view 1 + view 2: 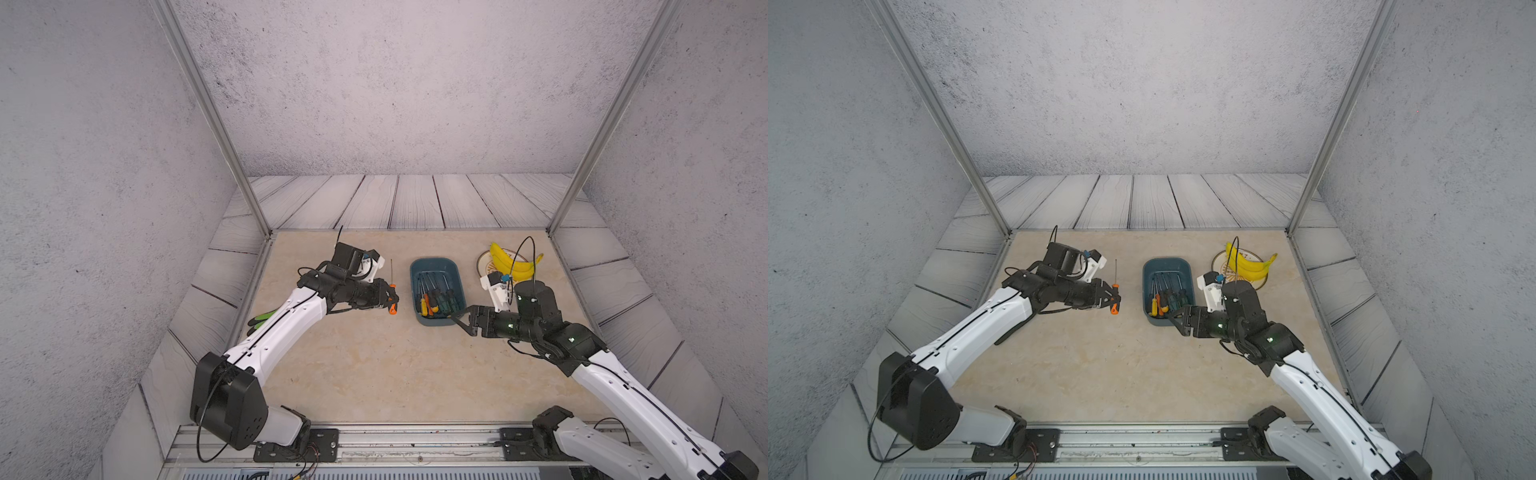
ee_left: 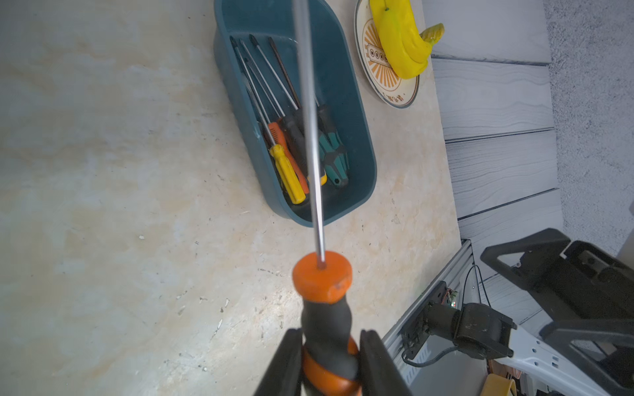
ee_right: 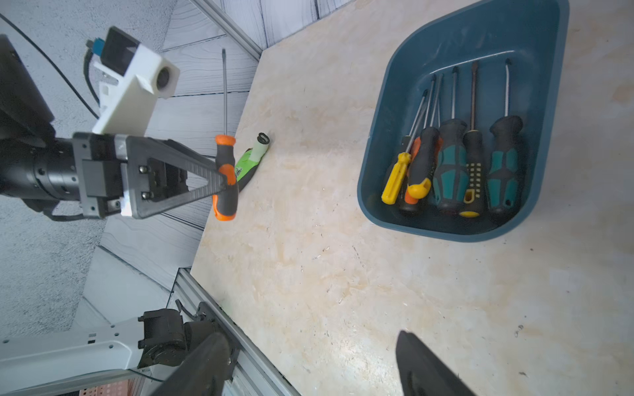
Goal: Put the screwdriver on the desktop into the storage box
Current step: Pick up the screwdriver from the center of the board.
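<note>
A screwdriver point(image 1: 392, 291) with an orange-and-black handle hangs above the beige desktop point(image 1: 374, 374), left of the storage box. My left gripper point(image 1: 390, 298) is shut on its handle point(image 2: 326, 329), and the thin shaft points toward the back wall. The teal storage box point(image 1: 434, 262) holds several screwdrivers point(image 1: 436, 299) lying side by side. In the right wrist view the held screwdriver point(image 3: 224, 178) shows beside the box point(image 3: 394, 103). My right gripper point(image 1: 457, 319) hovers open and empty at the box's near right corner.
A round cream plate point(image 1: 482, 259) with yellow bananas point(image 1: 511, 262) stands right of the box, just behind my right wrist. A green work glove point(image 1: 262, 318) lies at the desktop's left edge under my left arm. Metal rails point(image 1: 415, 436) frame the desktop.
</note>
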Available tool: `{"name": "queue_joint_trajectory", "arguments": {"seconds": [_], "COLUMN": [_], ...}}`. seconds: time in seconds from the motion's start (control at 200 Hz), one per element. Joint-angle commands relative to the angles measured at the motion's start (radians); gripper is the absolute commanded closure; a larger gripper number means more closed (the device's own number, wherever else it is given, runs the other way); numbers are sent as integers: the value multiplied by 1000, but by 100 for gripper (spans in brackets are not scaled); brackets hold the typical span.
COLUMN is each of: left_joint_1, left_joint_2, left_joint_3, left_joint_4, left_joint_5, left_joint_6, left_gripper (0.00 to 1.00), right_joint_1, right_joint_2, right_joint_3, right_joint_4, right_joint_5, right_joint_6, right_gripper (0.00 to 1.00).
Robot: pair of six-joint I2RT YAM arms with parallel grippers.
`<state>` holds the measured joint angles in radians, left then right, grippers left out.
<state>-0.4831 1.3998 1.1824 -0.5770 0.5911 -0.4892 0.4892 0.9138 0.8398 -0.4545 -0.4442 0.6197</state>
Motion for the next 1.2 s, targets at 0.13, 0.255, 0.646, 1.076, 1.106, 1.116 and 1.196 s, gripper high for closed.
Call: {"name": "queue_joint_trajectory", "arguments": {"seconds": [0.13,0.255,0.646,1.076,1.106,1.116,1.196], "left_joint_1": [-80,-117,-273,-361,-366,-367,-375], "left_joint_2": [-122,-182,-293,-259,-255,-255,-254], "left_joint_3": [-65,-107,-215,-192,-191,-191,-190], "left_joint_4": [49,77,220,326,334,338,363], "left_joint_5": [-11,-25,-68,-92,-93,-93,-91], "left_joint_6": [46,54,52,12,9,7,-6], "left_gripper": [100,100,100,100,100,100,100], "right_joint_1": [-11,-14,-10,29,30,30,38], "right_joint_2": [5,14,66,98,100,100,108], "right_joint_3": [31,36,25,-1,0,1,-1], "right_joint_4": [30,58,281,377,378,379,382], "right_joint_5": [-86,-139,-437,-443,-440,-440,-438], "right_joint_6": [9,31,157,209,207,207,208], "right_gripper": [22,26,32,39,40,39,40]}}
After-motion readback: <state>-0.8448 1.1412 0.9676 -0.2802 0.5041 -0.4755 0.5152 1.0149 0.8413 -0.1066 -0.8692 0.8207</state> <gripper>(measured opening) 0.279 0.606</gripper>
